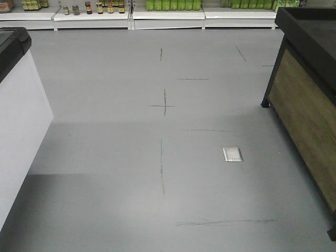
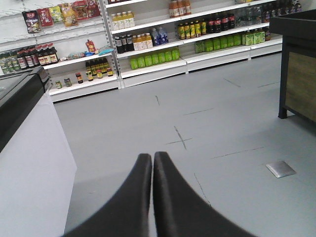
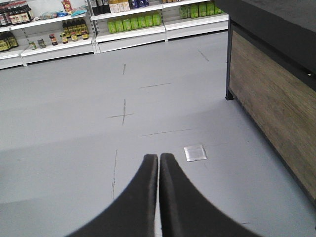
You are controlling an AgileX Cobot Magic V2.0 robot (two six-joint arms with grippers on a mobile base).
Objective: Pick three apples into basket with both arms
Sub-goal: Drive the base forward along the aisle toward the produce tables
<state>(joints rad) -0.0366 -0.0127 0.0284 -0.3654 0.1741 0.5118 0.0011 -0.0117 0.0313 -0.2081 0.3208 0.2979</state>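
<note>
No apples and no basket show in any view; both are out of view. My left gripper [image 2: 152,156] is shut, its two black fingers pressed together with nothing between them, hanging over bare grey floor. My right gripper [image 3: 158,157] is likewise shut and holds nothing, above the floor near a small metal floor plate [image 3: 195,152]. Neither arm appears in the front view.
A white chest freezer with a black rim [image 1: 16,121] stands on the left. A black-framed, wood-panelled display stand [image 1: 307,100] stands on the right. Stocked white shelves [image 1: 168,13] line the far wall. Grey floor [image 1: 163,157] with dark marks lies between them.
</note>
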